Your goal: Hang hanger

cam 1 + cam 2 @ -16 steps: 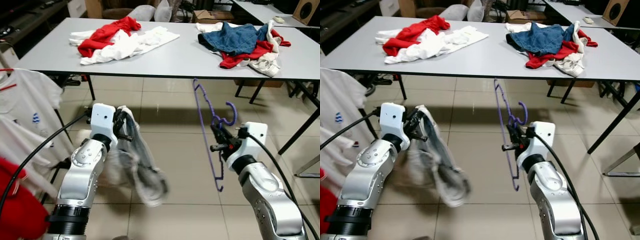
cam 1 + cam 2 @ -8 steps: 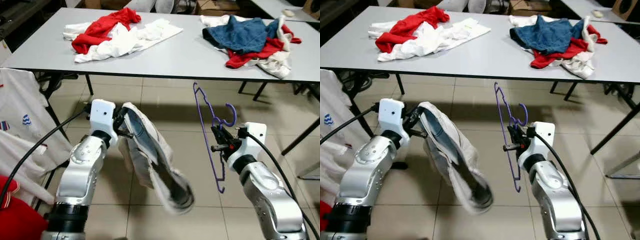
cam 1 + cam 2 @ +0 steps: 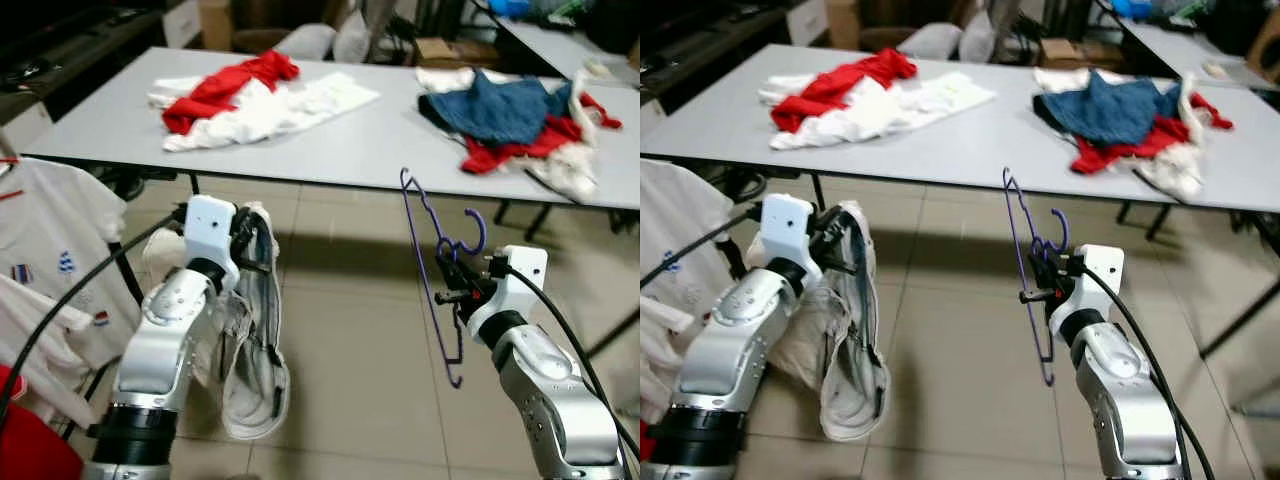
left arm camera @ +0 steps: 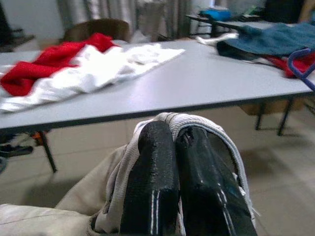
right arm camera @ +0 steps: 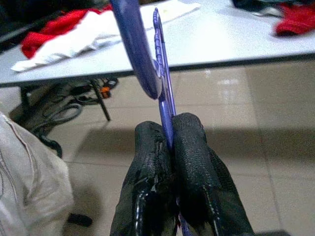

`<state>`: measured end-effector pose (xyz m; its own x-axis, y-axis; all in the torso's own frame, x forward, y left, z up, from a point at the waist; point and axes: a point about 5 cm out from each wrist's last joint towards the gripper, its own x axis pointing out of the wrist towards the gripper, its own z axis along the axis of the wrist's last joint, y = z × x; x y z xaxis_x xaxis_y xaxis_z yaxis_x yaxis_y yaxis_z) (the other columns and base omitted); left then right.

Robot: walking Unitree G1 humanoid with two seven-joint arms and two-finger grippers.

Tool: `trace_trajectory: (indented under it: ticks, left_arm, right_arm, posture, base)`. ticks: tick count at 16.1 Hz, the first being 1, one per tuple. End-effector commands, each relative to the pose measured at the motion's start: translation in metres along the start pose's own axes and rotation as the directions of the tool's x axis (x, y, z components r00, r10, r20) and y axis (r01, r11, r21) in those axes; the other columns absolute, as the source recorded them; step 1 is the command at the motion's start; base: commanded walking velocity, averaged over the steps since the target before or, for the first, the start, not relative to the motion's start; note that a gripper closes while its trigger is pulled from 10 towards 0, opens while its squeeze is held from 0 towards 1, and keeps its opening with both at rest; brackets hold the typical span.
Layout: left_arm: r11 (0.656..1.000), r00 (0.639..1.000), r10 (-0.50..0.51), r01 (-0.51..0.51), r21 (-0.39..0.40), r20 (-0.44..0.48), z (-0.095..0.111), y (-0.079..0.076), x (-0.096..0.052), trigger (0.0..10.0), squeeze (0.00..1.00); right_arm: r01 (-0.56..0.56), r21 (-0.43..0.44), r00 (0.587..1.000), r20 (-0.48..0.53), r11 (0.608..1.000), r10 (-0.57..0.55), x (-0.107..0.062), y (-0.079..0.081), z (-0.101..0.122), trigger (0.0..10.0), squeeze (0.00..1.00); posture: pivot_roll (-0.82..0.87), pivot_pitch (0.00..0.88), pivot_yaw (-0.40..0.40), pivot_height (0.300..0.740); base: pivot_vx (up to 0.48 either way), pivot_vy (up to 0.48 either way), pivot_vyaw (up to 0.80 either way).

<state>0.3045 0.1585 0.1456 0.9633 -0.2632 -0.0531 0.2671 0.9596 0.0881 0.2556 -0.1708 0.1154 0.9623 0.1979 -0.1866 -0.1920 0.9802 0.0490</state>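
My right gripper is shut on a thin purple hanger, held upright above the tiled floor in front of the grey table; its hook curls beside the wrist. The right wrist view has the purple hanger pinched between the black fingers. My left gripper is shut on the edge of a pale grey-white garment, which hangs down limp beside the arm. In the left wrist view, the garment's hem wraps over the closed fingers.
Red and white clothes lie on the table's left part, a blue and red pile on its right. White shirts and a red one hang at my left. Table legs stand at the right.
The garment in my left gripper has swung back from a flared-out swing and now hangs straight down. The camera has shifted a little. The hanger stays in my right gripper.
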Motion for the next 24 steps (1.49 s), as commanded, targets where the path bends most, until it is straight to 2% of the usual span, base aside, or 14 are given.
trace_trajectory:
  ticks: [1,13,16,18,19,20,22,23,24]
  left_arm:
    - [1.0,0.999,-0.002,0.001,0.017,0.053,0.013,0.004,0.001,10.0,0.0]
    - [1.0,0.998,-0.001,0.0,0.032,0.055,0.018,0.007,0.004,10.0,0.0]
    - [0.999,0.998,0.007,-0.009,0.038,0.056,0.02,0.009,0.006,10.0,0.0]
    - [0.998,0.998,0.003,-0.006,0.059,0.059,0.023,0.012,0.009,10.0,0.0]
    - [0.997,0.998,-0.001,-0.004,0.08,0.064,0.027,0.017,0.015,10.0,0.0]
    - [0.995,0.998,-0.002,-0.005,0.098,0.066,0.032,0.023,0.021,10.0,0.0]
    - [0.994,0.998,-0.002,-0.005,0.106,0.068,0.035,0.027,0.026,10.0,0.0]
    - [0.989,0.998,-0.019,0.009,0.146,0.065,0.042,0.032,0.038,10.0,0.0]
    - [0.984,0.996,-0.043,0.029,0.177,0.075,0.052,0.034,0.05,10.0,0.0]
  right_arm:
    - [-0.036,0.007,0.999,0.014,0.999,0.036,0.003,0.007,0.004,10.0,0.0]
    - [-0.056,-0.02,0.998,0.037,0.998,0.057,0.005,0.008,0.01,10.0,0.0]
    - [-0.072,-0.064,0.997,0.037,0.995,0.075,0.004,0.002,0.014,10.0,0.0]
    - [-0.147,-0.145,0.988,0.03,0.979,0.153,-0.002,-0.004,0.02,10.0,0.0]
    - [-0.283,-0.221,0.958,-0.009,0.933,0.288,-0.016,-0.009,0.027,10.0,0.0]
    - [-0.378,-0.274,0.924,-0.057,0.884,0.378,-0.031,-0.017,0.034,10.0,0.0]
    - [-0.422,-0.295,0.905,-0.088,0.857,0.416,-0.041,-0.024,0.04,10.0,0.0]
    - [-0.476,-0.304,0.879,-0.126,0.825,0.46,-0.06,-0.037,0.054,10.0,0.0]
    - [-0.546,-0.309,0.837,-0.172,0.778,0.519,-0.077,-0.041,0.066,10.0,0.0]
  posture:
    - [-0.01,0.0,-0.039,0.74]
    - [0.0,0.0,-0.032,0.74]
    - [0.0,0.0,-0.03,0.74]
    - [0.0,0.0,-0.029,0.74]
    - [-0.01,0.0,-0.027,0.74]
    - [-0.01,0.0,-0.019,0.74]
    - [-0.01,0.0,-0.019,0.74]
    - [-0.03,0.0,-0.01,0.74]
    - [-0.03,0.0,-0.009,0.74]
  base:
    - [0.394,0.0,0.0]
    - [0.396,0.0,0.0]
    - [0.396,0.0,0.0]
    - [0.398,0.0,0.0]
    - [0.394,0.0,0.0]
    - [0.398,0.0,0.0]
    - [0.398,0.0,0.0]
    - [0.398,0.0,0.0]
    - [0.394,0.0,0.0]
